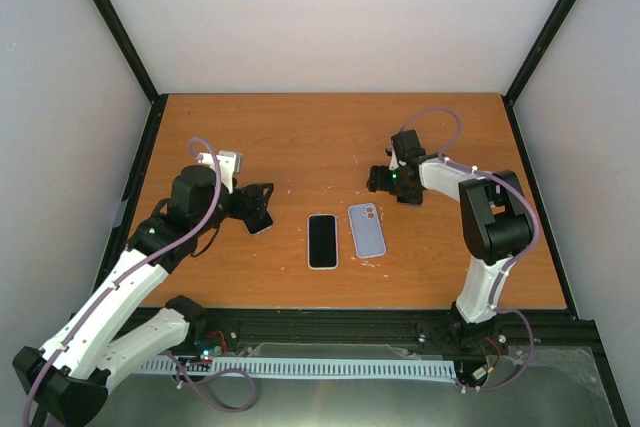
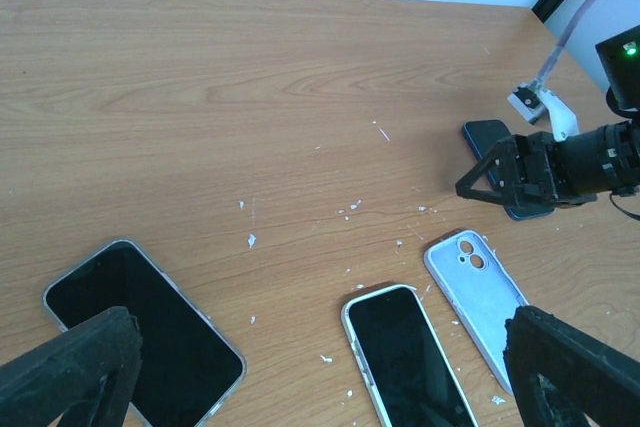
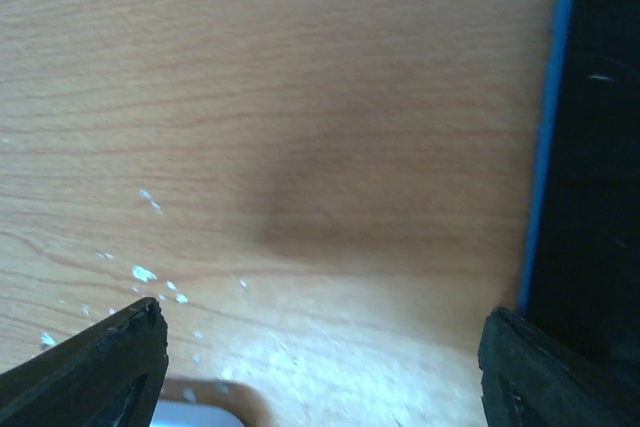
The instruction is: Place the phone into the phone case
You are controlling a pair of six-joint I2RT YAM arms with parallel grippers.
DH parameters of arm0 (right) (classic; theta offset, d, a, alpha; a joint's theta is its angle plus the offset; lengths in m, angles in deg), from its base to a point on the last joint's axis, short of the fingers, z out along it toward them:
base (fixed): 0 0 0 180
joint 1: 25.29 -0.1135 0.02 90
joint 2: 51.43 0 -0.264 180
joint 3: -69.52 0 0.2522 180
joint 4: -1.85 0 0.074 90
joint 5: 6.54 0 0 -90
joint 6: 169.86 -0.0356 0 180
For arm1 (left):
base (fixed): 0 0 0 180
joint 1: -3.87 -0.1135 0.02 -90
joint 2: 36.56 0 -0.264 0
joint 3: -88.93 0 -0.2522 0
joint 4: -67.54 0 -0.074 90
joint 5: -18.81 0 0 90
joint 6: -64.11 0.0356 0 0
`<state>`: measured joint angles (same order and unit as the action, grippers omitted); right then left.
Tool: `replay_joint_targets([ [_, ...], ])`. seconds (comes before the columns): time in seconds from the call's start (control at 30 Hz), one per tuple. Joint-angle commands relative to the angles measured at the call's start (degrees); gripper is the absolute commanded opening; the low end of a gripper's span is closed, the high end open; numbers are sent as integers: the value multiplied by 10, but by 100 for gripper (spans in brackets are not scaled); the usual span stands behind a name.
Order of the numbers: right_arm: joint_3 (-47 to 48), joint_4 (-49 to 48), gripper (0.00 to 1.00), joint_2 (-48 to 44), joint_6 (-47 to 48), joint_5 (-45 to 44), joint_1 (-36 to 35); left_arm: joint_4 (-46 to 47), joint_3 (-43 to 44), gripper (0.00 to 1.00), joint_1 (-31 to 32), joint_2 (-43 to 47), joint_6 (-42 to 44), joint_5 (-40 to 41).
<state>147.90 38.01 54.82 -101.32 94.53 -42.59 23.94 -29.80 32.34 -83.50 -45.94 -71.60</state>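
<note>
A phone with a black screen and white rim [image 1: 322,241] lies face up at the table's near middle. An empty lavender phone case [image 1: 366,230] lies just right of it, apart from it. Both show in the left wrist view, phone [image 2: 410,362] and case [image 2: 478,302]. My left gripper [image 1: 256,209] is open and empty, high over the table left of the phone; its fingertips [image 2: 70,377] frame the view. My right gripper [image 1: 382,183] is open and empty, low over bare wood behind the case. A corner of the case [image 3: 190,417] shows in the right wrist view.
A second black-screened phone [image 2: 140,332] lies beside my left gripper [image 1: 262,221]. A dark phone with a blue rim [image 3: 590,147] lies beside my right gripper, also seen in the left wrist view [image 2: 492,137]. White flecks dot the wooden table [image 1: 300,137]. Walls enclose it.
</note>
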Motion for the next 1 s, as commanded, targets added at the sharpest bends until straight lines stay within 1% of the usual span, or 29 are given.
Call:
replay_joint_targets([
  [0.0,4,58,83,-48,-13,-82,-2,4,8,99,3,9,-3,-1],
  [0.07,8,66,84,-55,-3,-127,-2,4,7,99,2,10,-4,0],
  [0.17,23,86,90,-43,21,-194,-1,4,7,99,3,11,-4,0],
  [0.27,44,99,95,-22,47,-231,0,3,7,99,3,11,-4,-1],
  [0.43,74,99,100,15,77,-227,6,4,7,100,3,10,-3,-2],
  [0.57,89,99,100,39,88,-221,10,4,7,99,3,13,-3,1],
  [0.73,97,98,100,60,94,-233,20,4,7,99,3,13,-3,1],
  [0.97,89,81,99,80,97,-201,30,5,7,99,3,10,-2,0],
])
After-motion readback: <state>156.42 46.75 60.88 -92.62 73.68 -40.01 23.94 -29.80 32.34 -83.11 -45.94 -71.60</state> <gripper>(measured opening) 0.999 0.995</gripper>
